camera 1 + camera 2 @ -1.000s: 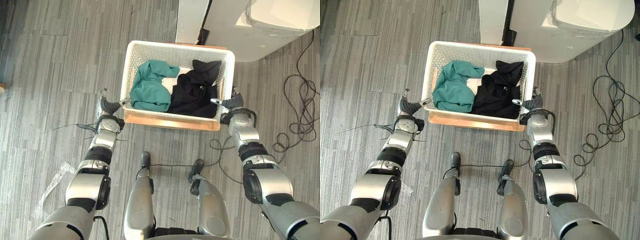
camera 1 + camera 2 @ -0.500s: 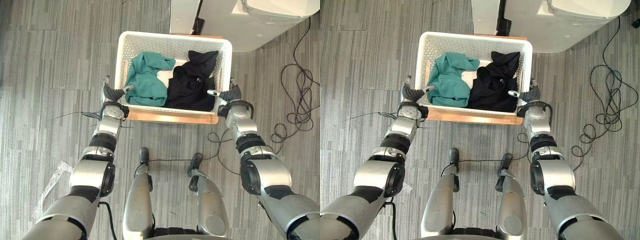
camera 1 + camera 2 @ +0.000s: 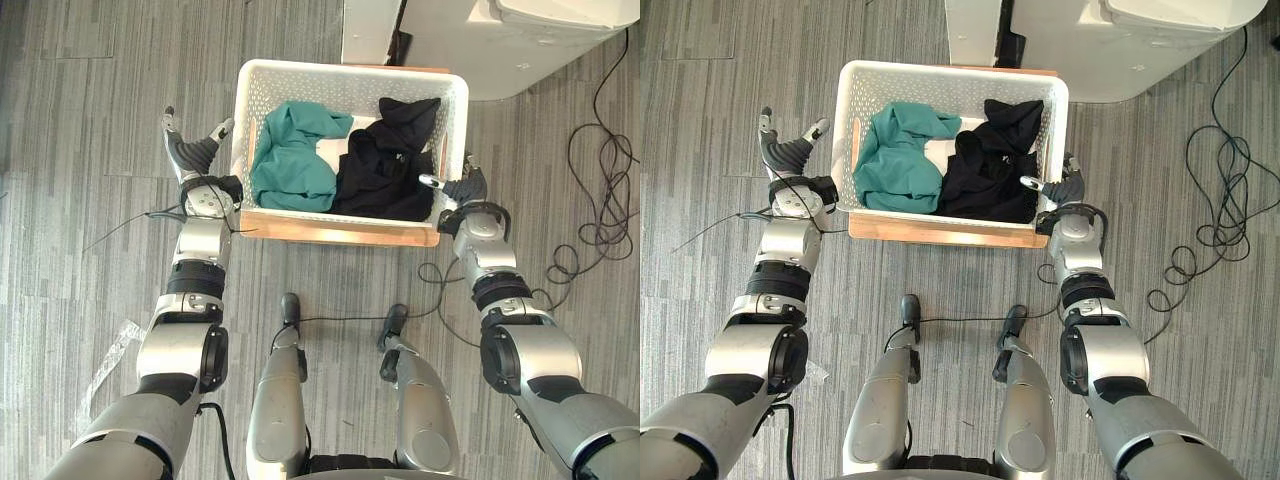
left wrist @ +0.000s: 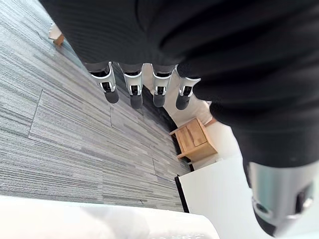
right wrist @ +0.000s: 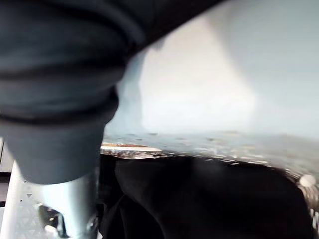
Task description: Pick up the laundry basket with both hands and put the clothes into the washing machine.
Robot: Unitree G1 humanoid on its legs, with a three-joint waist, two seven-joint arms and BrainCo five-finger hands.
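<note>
Left hand (image 3: 195,155), fingers spread, has drawn off left of white perforated plastic laundry basket (image 3: 350,68); right hand (image 3: 465,190) at right rim, grip indeterminate.

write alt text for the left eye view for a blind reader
A white laundry basket, seen from above, holds a green garment and a black garment. The robot's left hand is open just beside its left wall, and the right hand is at its right rim. A white washing machine stands beyond it.

no legible text, labels or numbers; laundry basket (image 3: 243,112) unmarked
</note>
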